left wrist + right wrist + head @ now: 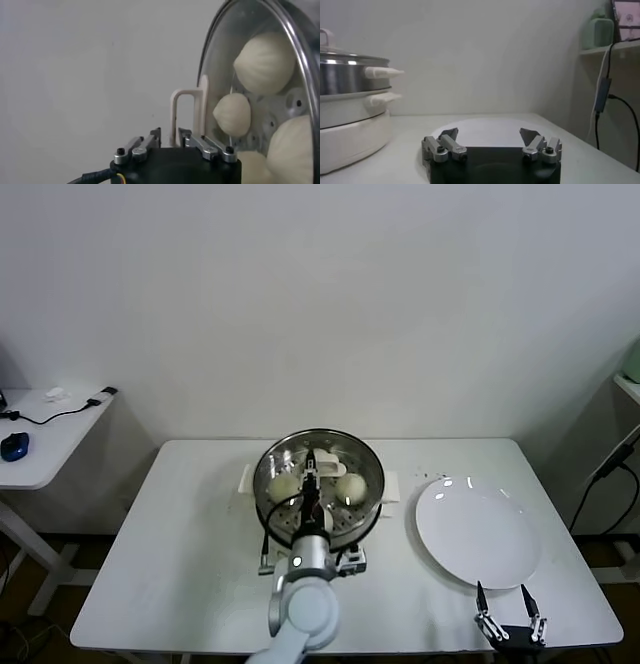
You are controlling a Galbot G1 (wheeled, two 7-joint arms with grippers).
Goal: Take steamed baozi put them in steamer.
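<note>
Four steamed baozi (264, 62) sit inside the steamer (318, 480) under its glass lid (220, 75). Left pincer (170, 137) opens around the lid handle (187, 112). Right pincer (490, 137) spread, near plate (478, 530) on table (170, 564).

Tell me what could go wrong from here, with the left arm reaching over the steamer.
1. The left gripper is at the white handle of the glass lid. An off-centre hold could let the lid tilt or slip onto the baozi in the steamer.
2. The right gripper waits open at the near edge of the plate. A careless move might nudge it.
</note>
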